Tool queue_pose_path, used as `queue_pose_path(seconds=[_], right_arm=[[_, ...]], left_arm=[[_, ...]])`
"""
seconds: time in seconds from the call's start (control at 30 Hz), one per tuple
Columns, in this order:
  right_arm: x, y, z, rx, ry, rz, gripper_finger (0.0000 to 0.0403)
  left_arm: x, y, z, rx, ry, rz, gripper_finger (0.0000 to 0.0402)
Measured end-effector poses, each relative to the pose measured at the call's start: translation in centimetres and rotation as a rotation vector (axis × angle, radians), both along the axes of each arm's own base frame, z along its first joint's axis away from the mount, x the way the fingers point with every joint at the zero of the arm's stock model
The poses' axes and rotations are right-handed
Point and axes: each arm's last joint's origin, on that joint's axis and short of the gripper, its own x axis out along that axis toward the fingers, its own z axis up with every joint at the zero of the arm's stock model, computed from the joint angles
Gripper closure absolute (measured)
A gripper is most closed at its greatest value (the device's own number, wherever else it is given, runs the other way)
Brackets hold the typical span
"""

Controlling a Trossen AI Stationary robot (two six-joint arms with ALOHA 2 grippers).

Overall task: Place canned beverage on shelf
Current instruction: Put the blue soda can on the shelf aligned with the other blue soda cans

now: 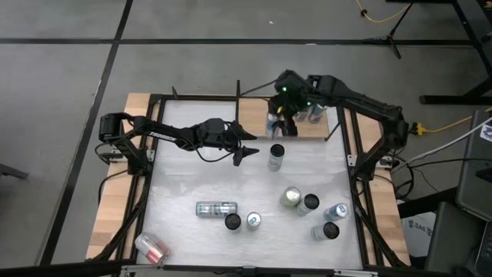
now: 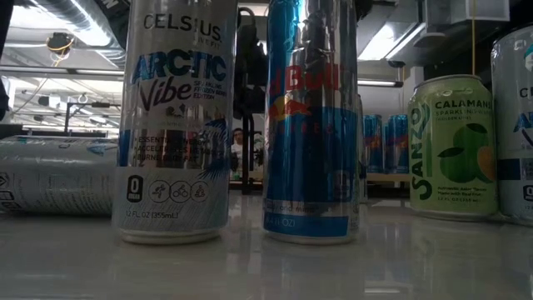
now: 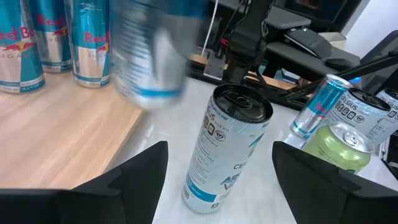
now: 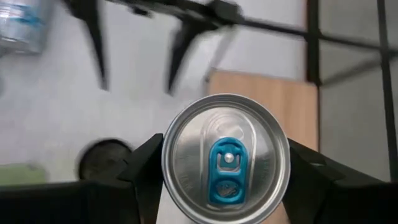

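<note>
My right gripper [image 1: 278,123] is shut on a silver-and-blue can [image 4: 225,158], which shows blurred in the left wrist view [image 3: 149,50] above the near left part of the shelf [image 1: 307,131]. The shelf is a light wooden board [image 3: 62,137] at the table's far edge. My left gripper [image 1: 246,151] stands open at mid-table. Just ahead of its fingers a white Celsius can [image 3: 230,149] stands upright on its base on the table [image 1: 277,156], and they do not touch it. My right gripper pinches the can's upper side wall, just under the rim [image 4: 166,171], between its two fingers on opposite sides. The fingers come slanting down from above. The can hangs roughly upright below them, top up with its blue tab showing, apparently clear of the board.
Several Red Bull cans [image 3: 56,37] stand on the shelf [image 1: 315,114]. A can lies on its side [image 1: 217,208] near mid-table. Several upright cans cluster at the near right [image 1: 311,204], among them a green Sanzo can [image 2: 454,150]. A red can [image 1: 151,248] lies at the near left corner.
</note>
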Motion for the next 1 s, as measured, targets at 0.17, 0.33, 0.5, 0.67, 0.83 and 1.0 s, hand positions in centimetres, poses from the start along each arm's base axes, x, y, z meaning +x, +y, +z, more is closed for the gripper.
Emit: queue_pose_path(seconds=[0.17,0.33,0.5,0.67,0.83,1.0], right_arm=[[-1.3,-2.8,-0.1,0.018,0.013,-0.118,0.0164],[-2.3,-5.8,-1.0,0.041,-0.013,-0.248,0.0164],[-3.0,-7.9,-3.6,0.055,0.002,-0.326,0.0164],[-3.0,-8.8,-5.9,0.057,0.001,-0.348,0.0164],[-3.0,-9.0,-7.6,0.032,0.014,-0.364,0.0164],[-3.0,-9.2,-8.9,-0.009,0.037,-0.393,0.0164]], left_arm=[[0.0,0.0,0.0,0.001,0.001,0.004,0.0119],[0.0,0.0,0.0,0.002,0.0,0.007,0.0119],[0.0,0.0,0.0,0.002,0.001,0.008,0.0119],[0.0,0.0,0.0,0.003,0.003,0.012,0.0119],[0.0,0.1,-0.1,0.006,0.009,0.032,0.0119],[-0.1,0.1,-0.1,0.006,0.012,0.032,0.0119]])
